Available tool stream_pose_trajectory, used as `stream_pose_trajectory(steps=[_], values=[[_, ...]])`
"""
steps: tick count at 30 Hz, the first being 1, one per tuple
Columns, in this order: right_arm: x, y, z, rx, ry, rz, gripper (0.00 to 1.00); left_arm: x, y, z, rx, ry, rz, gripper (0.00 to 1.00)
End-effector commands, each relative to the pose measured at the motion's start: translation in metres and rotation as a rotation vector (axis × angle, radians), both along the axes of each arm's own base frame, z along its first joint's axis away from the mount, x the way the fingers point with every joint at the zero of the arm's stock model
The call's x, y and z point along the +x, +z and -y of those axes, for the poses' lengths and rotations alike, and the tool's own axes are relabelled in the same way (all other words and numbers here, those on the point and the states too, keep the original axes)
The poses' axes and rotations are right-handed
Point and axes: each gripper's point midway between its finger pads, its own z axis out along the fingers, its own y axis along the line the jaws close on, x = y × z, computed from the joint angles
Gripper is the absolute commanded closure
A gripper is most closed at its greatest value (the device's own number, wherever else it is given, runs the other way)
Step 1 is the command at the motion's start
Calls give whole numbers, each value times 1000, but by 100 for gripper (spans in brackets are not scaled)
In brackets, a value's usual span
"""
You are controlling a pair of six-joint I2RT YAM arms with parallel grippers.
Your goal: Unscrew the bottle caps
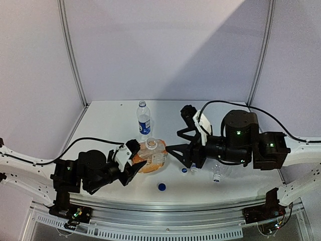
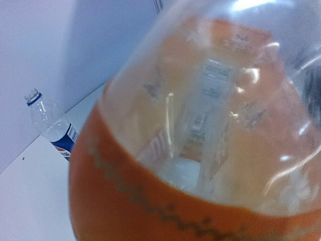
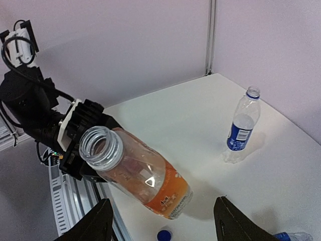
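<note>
left gripper (image 1: 134,159): clamped on orange bottle (image 3: 145,181)
orange bottle: tilted, mouth up and uncapped, base low over table (image 1: 110,120); can't tell if it touches
right gripper (image 3: 163,206): fingers wide apart, holding nothing, near orange bottle
blue cap (image 1: 161,187): loose on table, in front of orange bottle
Pepsi bottle (image 1: 144,118): upright at back, uncapped, well apart
clear bottle (image 1: 218,173): lying under right arm

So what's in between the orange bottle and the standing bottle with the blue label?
Nothing, just bare white table. The right wrist view shows the stretch between the orange bottle and the blue-labelled bottle with nothing lying on it.
</note>
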Motion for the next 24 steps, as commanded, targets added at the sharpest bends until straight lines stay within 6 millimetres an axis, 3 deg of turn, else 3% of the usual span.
stream_pose_trajectory(steps=[1,5,9,16,21,24], values=[[-17,11,-25,54,143,1,30,-4,1,8,-54,-57,-40,100],[-24,-2,-42,2,224,30,32,-8,-1,13,-45,-83,-55,100],[-38,-2,-54,15,330,55,33,-12,0,15,-54,-114,-67,100],[-41,10,-56,40,354,121,36,-19,2,19,-66,-160,-78,100],[-35,-2,-64,-5,340,118,46,-22,0,21,-60,-184,-88,100],[-36,-9,-69,-19,356,107,59,-23,-1,23,-55,-191,-94,100]])
